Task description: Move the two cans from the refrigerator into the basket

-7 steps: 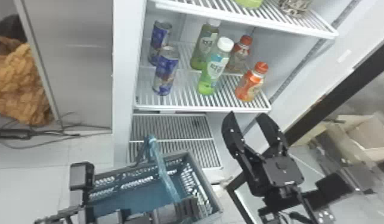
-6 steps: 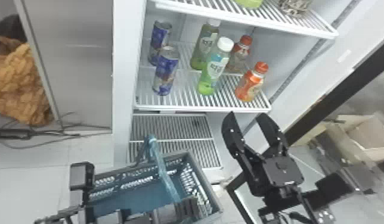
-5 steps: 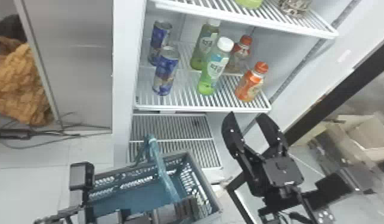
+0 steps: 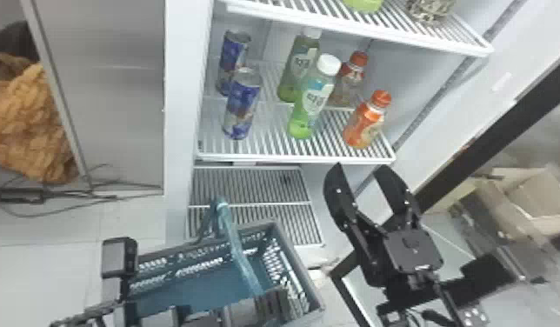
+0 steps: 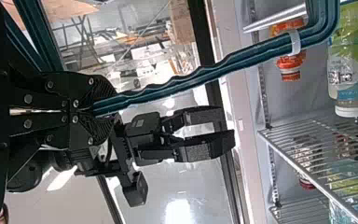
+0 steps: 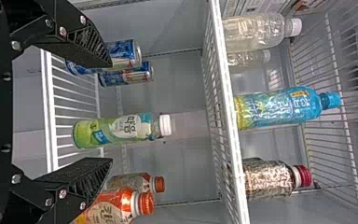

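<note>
Basket (image 4: 316, 300) is losing its near side behind the left arm (image 4: 161, 318), and the rear can (image 4: 232, 61) is partly hiding behind the front can (image 4: 242, 104). Both are standing on the left part of the shelf (image 4: 292, 158); below its right front, well apart from them, the right gripper (image 4: 359, 167) is spreading its fingers, grasping nothing. Below the shelf, the left gripper (image 4: 272, 304) is clenching the basket's handle (image 4: 240, 256). Bottles (image 4: 311, 104) are sharing the shelf; pale floor (image 4: 53, 269) is lying lower.
</note>
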### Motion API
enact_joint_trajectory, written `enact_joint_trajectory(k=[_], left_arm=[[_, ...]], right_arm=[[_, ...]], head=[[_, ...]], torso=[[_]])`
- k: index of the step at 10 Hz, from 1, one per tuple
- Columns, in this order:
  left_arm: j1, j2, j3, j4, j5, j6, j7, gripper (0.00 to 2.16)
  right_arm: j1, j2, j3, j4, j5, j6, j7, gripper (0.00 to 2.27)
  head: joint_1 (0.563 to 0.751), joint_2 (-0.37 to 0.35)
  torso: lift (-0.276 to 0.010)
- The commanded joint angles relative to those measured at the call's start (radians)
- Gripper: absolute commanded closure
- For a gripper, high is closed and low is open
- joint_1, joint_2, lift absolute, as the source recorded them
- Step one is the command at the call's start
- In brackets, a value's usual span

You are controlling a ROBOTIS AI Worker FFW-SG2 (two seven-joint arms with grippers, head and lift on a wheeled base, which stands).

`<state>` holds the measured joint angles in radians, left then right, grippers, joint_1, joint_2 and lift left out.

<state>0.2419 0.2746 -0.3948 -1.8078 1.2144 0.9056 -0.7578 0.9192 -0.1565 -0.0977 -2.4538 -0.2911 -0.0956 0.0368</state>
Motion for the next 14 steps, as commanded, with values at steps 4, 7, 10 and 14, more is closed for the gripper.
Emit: enact_joint_trajectory(k=[4,7,10,14], left_arm=[[-0.004,0.002,-0.002,0.0,0.0,0.002,0.0,1.19],[-0.004,0.002,-0.002,0.0,0.002,0.0,0.002,1.19],[-0.004,0.002,-0.004,0.0,0.004,0.002,0.003,1.19],[-0.004,0.0,-0.004,0.0,0.006,0.0,0.005,1.19]], right_arm=[[-0.016,-0.008,0.01,0.023,-0.002,0.002,0.006,0.32],[-0.055,-0.018,0.022,0.062,0.002,0.0,0.011,0.32],[-0.144,-0.028,0.052,0.155,0.002,-0.047,0.012,0.32],[-0.247,-0.052,0.122,0.266,-0.006,-0.091,0.014,0.32]], head=[[0.695,-0.35],[0.695,-0.35],[0.695,-0.35],[0.695,-0.35]], torso=[[-0.276],[-0.276],[-0.276],[-0.276]])
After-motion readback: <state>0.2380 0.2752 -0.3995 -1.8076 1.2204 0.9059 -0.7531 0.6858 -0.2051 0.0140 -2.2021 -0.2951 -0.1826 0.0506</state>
